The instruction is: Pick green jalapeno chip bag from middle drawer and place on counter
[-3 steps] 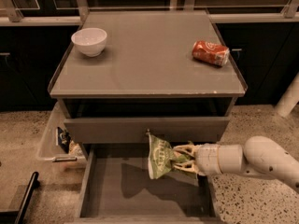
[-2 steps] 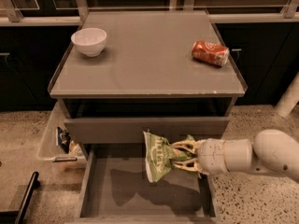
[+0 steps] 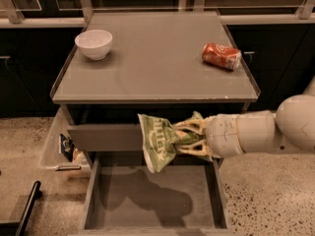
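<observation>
The green jalapeno chip bag (image 3: 158, 142) hangs in the air above the open middle drawer (image 3: 155, 200), just in front of and below the counter's front edge. My gripper (image 3: 189, 139) comes in from the right and is shut on the bag's right side, its pale fingers (image 3: 193, 127) wrapped over the bag. The drawer's grey floor is bare and carries the bag's shadow. The counter (image 3: 157, 63) stretches behind and above the bag.
A white bowl (image 3: 93, 44) stands at the counter's back left. A red soda can (image 3: 221, 56) lies on its side at the right. A pale bin (image 3: 61, 146) with small items hangs at the cabinet's left. A black bar (image 3: 27, 208) lies on the floor at lower left.
The gripper has lifted the bag up out of the drawer, to about the height of the closed drawer front under the counter.
</observation>
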`<control>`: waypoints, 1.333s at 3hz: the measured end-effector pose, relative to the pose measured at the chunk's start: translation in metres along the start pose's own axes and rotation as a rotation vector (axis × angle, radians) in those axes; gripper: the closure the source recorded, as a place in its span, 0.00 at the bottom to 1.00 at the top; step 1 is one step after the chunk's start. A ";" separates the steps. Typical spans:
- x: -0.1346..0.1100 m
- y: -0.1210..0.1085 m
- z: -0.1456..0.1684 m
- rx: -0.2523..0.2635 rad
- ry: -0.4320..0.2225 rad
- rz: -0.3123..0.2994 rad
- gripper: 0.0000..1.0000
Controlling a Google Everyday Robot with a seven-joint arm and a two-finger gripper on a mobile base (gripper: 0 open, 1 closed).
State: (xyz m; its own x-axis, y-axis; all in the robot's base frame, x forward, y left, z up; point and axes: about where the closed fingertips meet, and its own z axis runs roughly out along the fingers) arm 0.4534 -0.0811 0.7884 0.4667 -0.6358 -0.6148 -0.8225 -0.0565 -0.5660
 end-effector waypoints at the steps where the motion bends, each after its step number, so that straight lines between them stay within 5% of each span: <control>1: -0.038 -0.037 -0.023 0.032 0.048 -0.076 1.00; 2: -0.070 -0.060 -0.036 0.049 0.061 -0.156 1.00; 4: -0.079 -0.070 -0.034 0.054 0.054 -0.186 1.00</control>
State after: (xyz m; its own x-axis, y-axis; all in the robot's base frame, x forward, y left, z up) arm 0.4629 -0.0529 0.8955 0.5894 -0.6589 -0.4673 -0.7045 -0.1362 -0.6966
